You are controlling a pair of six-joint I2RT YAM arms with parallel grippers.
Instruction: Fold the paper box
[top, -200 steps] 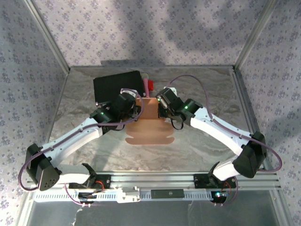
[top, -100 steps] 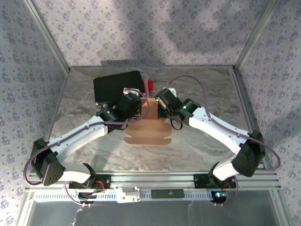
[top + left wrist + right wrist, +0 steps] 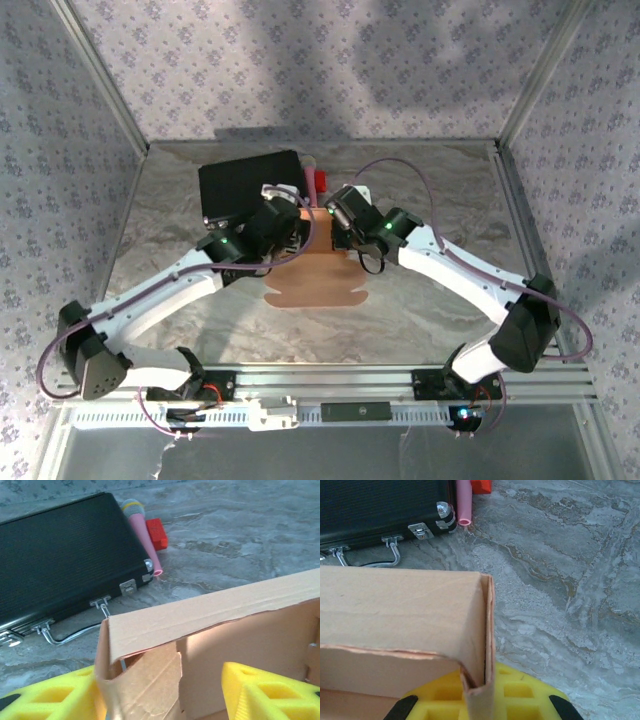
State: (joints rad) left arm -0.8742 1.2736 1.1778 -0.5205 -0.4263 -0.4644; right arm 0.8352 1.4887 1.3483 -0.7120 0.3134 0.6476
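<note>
The paper box (image 3: 316,268) is light tan cardboard, half raised at mid-table, its near flaps lying flat. In the left wrist view its far wall and left corner (image 3: 150,625) stand between my yellow fingers (image 3: 55,695). My left gripper (image 3: 292,228) is open, and its left pad rests beside the corner wall. My right gripper (image 3: 338,222) is shut on the box's doubled right wall (image 3: 482,645), which runs down across the yellow pad (image 3: 520,695).
A black case (image 3: 250,185) with metal latches and a handle lies just behind the box at the far left. A pink microphone (image 3: 142,530) and a red block (image 3: 156,532) lie beside the case. Metal frame rails edge the grey marbled table (image 3: 440,190).
My left gripper closed at the box's left corner and has now opened again. My left wrist has edged slightly toward the far side.
</note>
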